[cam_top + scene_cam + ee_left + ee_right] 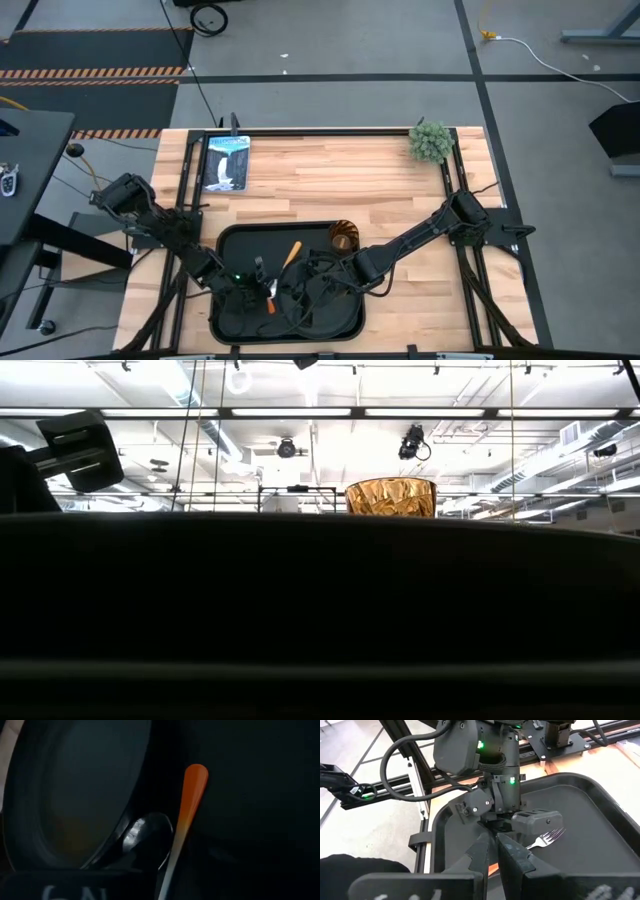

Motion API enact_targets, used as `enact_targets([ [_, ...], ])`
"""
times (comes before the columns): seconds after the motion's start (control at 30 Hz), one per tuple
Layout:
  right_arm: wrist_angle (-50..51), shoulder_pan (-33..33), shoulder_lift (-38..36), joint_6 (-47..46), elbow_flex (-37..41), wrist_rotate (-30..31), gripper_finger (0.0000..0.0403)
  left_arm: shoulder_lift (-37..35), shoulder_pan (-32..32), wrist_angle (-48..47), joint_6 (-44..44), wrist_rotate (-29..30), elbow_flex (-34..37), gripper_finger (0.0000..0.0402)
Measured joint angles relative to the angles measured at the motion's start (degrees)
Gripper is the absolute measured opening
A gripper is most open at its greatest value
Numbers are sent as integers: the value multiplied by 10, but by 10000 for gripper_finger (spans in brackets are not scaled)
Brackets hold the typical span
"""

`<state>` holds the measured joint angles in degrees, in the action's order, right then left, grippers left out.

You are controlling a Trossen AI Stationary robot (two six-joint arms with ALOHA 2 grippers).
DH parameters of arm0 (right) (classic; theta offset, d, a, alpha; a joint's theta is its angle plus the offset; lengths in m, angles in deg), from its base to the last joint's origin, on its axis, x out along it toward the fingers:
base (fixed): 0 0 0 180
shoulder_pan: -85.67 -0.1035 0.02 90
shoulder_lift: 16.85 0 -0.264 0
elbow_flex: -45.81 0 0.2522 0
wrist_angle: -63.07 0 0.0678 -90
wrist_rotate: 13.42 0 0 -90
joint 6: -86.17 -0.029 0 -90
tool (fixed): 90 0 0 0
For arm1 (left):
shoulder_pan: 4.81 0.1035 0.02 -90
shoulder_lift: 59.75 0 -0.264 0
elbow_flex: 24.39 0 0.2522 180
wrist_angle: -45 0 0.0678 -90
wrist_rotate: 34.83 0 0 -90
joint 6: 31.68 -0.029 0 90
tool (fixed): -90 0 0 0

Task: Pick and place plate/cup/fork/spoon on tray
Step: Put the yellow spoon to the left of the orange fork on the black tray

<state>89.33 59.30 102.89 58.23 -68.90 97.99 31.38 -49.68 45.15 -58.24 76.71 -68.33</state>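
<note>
The black tray (345, 318) lies at the table's near middle. The amber cup (343, 237) (391, 497) stands upright in its far right corner. In the left wrist view the round plate (75, 795) lies on the tray, the spoon's shiny bowl (149, 834) rests against its rim, and the fork's orange handle (190, 790) lies beside it. My left gripper (504, 820) hangs low over the tray beside the fork's silver tines (547, 838), its fingers apart with nothing seen pinched between them. Facing it a little higher, my right gripper (495, 851) is shut and holds nothing that I can see.
A small green plant (431, 141) stands at the table's far right corner, and a picture card (226, 162) lies at the far left. Cables loop over the tray between the two arms. The tray's near wall (320, 620) blocks most of the low view.
</note>
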Motion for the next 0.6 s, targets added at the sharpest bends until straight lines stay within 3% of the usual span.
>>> enact_targets([
  [0.6, 0, 1, 0, -6, 0, 2, 43, 0, 1, 21, 19, -8, 0, 41],
])
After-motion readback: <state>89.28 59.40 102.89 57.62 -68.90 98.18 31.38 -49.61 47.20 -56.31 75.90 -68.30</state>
